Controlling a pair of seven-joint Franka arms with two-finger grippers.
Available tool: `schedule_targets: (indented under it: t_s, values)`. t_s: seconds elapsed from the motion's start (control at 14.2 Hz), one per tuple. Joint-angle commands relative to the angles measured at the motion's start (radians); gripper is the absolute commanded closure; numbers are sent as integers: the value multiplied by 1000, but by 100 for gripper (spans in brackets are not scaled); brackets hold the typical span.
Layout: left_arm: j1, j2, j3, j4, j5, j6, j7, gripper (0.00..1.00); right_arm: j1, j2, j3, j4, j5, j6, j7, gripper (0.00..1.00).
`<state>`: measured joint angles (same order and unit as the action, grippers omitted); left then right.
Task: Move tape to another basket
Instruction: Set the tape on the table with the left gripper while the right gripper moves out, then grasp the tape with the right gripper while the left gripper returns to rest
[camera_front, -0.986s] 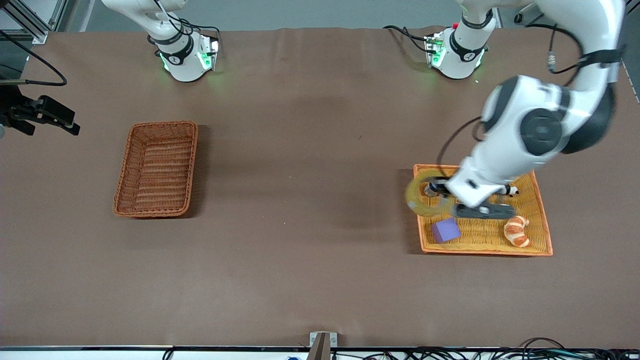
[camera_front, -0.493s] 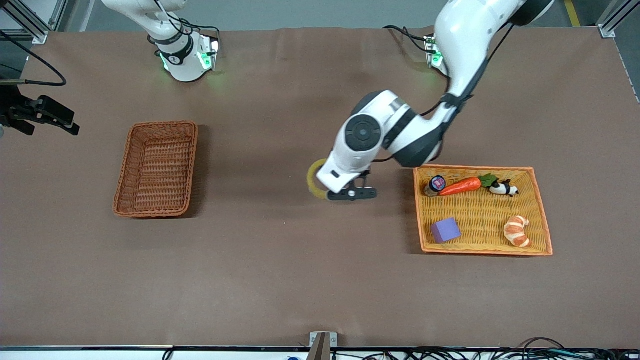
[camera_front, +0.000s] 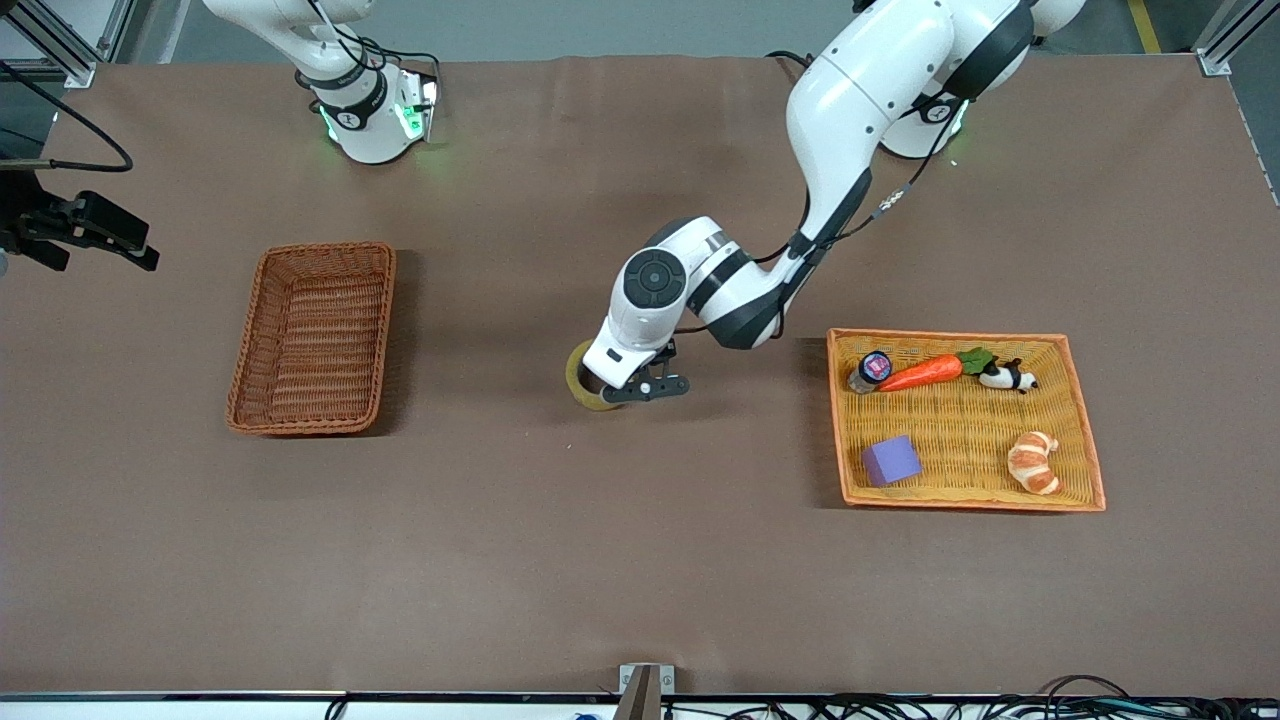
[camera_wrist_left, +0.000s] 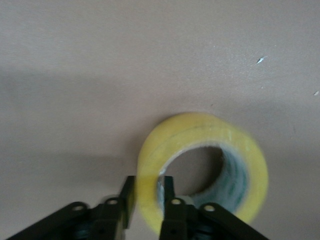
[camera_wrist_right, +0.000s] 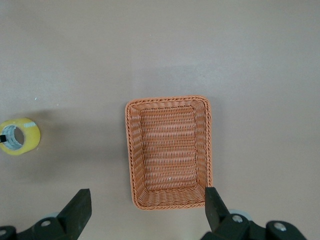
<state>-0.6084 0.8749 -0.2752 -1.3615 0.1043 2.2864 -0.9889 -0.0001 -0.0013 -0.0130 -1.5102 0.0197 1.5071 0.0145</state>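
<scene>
Seen from the high front camera, over bare brown table between two baskets: the left gripper (camera_front: 612, 385), fingers clamped on the wall of the tape (camera_front: 582, 378), a translucent yellowish roll with a grey core. In the left wrist view, one finger (camera_wrist_left: 127, 200) outside the roll's wall and the other inside the ring, tape (camera_wrist_left: 202, 167) held on edge, with bare cloth beneath; contact between roll and table not clear. Toward the right arm's end of the table, well apart from the tape: the reddish-brown wicker basket (camera_front: 314, 337), nothing in it. Toward the left arm's end: a flat yellow basket (camera_front: 965, 500) with orange rim, holding a small dark jar (camera_front: 871, 369), a toy carrot (camera_front: 925, 371), a panda figure (camera_front: 1006, 376), a purple block (camera_front: 891, 460) and a croissant (camera_front: 1034, 462). Right arm waiting, right gripper (camera_wrist_right: 145, 212) up over the wicker basket (camera_wrist_right: 170, 150), fingers spread wide apart, tape (camera_wrist_right: 19, 136) visible off to one side in that wrist view.
</scene>
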Motion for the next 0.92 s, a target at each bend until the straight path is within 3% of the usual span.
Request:
schedule_targets:
  t_s: [0.0,0.14,0.35,0.56,0.85]
  values:
    - [5,-28,14,32,17,-19,-20,0,-12,-2,4,4,23,-7,-11,0]
    - [48,-101,16,32,18,-92,-16,0,-11,-2,4,1,23,-7,-10,0]
    - [227,-275,14,27,21,-232,18,0,46,7,11,-7,34,4,5,0]
    - [387,-394,13,24,20,-381,261,0,145,104,37,-19,37,108,59,0]
    - [556,-517,13,6,20,-542,433,0,264,239,114,-47,22,295,330,0]
